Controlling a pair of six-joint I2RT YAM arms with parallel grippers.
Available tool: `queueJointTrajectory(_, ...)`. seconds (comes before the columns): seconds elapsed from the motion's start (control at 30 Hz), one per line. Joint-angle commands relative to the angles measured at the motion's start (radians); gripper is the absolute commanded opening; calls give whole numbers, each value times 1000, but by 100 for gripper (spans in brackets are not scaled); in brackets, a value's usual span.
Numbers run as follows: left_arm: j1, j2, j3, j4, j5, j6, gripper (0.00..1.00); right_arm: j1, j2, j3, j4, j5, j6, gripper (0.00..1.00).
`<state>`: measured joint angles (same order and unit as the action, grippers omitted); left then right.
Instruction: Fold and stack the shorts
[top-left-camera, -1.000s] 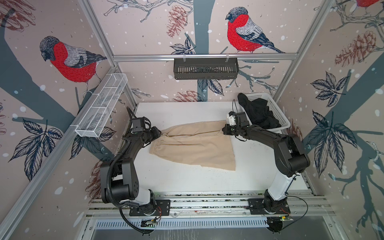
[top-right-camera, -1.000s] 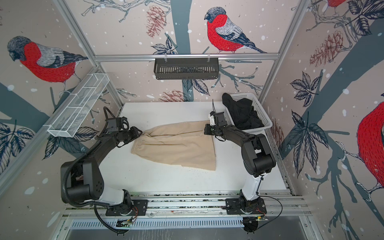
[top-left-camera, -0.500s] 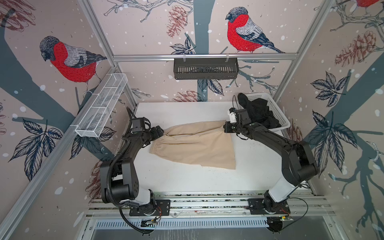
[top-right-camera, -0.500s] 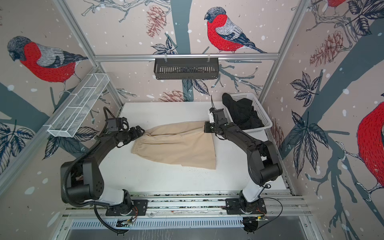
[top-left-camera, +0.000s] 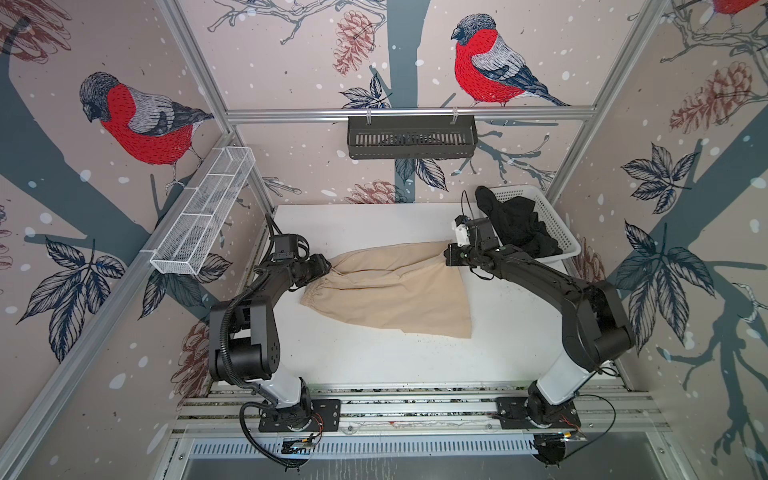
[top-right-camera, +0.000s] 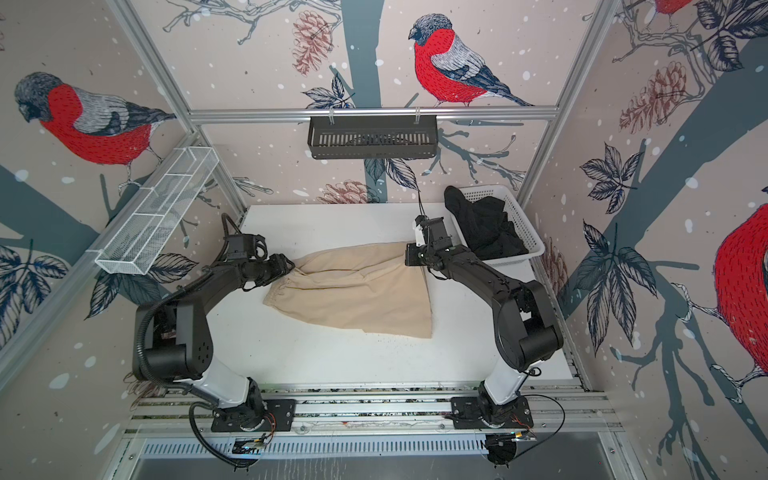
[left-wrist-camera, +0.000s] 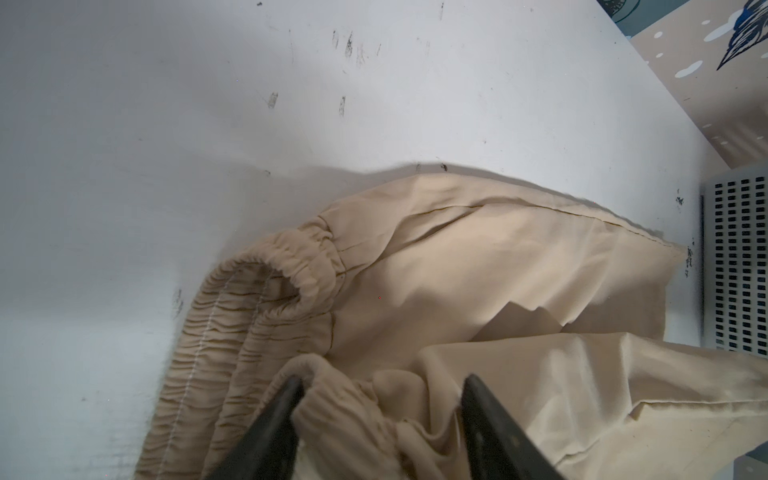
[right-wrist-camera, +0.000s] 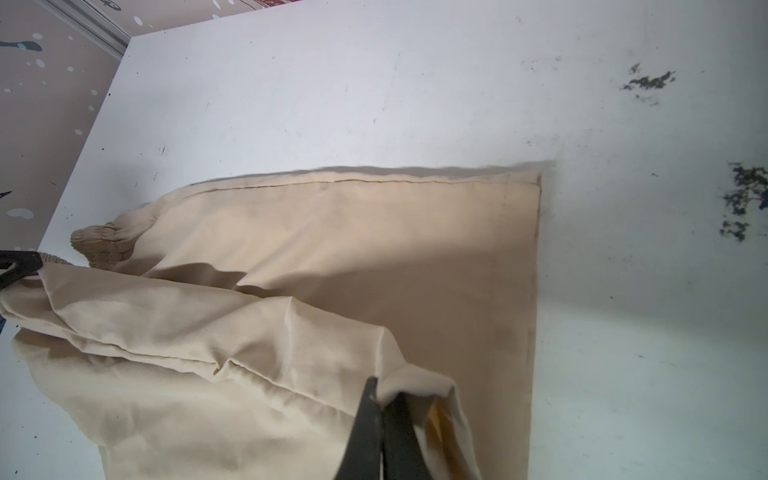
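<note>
Left gripper (left-wrist-camera: 380, 382): jaws are found apart, set astride the gathered waistband of the beige shorts (top-left-camera: 386, 291). Cloth is bunched between them, but no firm pinch is shown

Right gripper (right-wrist-camera: 380, 390): it is clenched on a hem corner of the same pair, and that corner is held up off the table (top-left-camera: 395, 357)

Between the two grippers one long edge is drawn out. Ahead of both, the rest of the pair is spread flat. Just behind the right gripper, the black shorts (top-left-camera: 519, 228) are heaped in the white basket (top-left-camera: 559, 232), not yet handled

Step judged in hand: the first lengthwise fold of the beige pair, at the grasping stage. The next move is judged to call for the left jaws to be closed on the waistband. Both held ends would then be carried level over the flat layer, so that the edges meet
</note>
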<state>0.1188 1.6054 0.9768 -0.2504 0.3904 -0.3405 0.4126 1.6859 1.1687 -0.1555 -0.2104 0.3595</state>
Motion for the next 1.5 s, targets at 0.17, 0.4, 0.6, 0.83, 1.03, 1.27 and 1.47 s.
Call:
queueJointTrajectory(0.17, -1, -29, 16, -5, 5, 15, 0, 9, -59, 24, -47, 66, -37, 1)
queueJointTrajectory(0.4, 4, -97, 46, -109, -32, 32, 0, 18, -105, 89, -134, 154, -80, 1)
queueJointTrajectory(0.6, 38, -104, 50, -125, -49, 34, 0, -6, -45, 164, -164, 163, -126, 1)
queueJointTrajectory(0.83, 47, -14, 76, -87, -24, 21, 20, -51, 128, 233, -143, 99, -162, 7)
queueJointTrajectory(1.03, 47, 27, 104, -68, -38, 12, 38, -63, 253, 288, -114, 75, -172, 9)
queueJointTrajectory(1.27, 47, 36, 142, -80, -43, 11, 97, -64, 287, 314, -44, 13, -167, 71)
queueJointTrajectory(1.47, 41, -55, 172, -151, -73, 5, 97, -61, 196, 260, -33, 19, -159, 84)
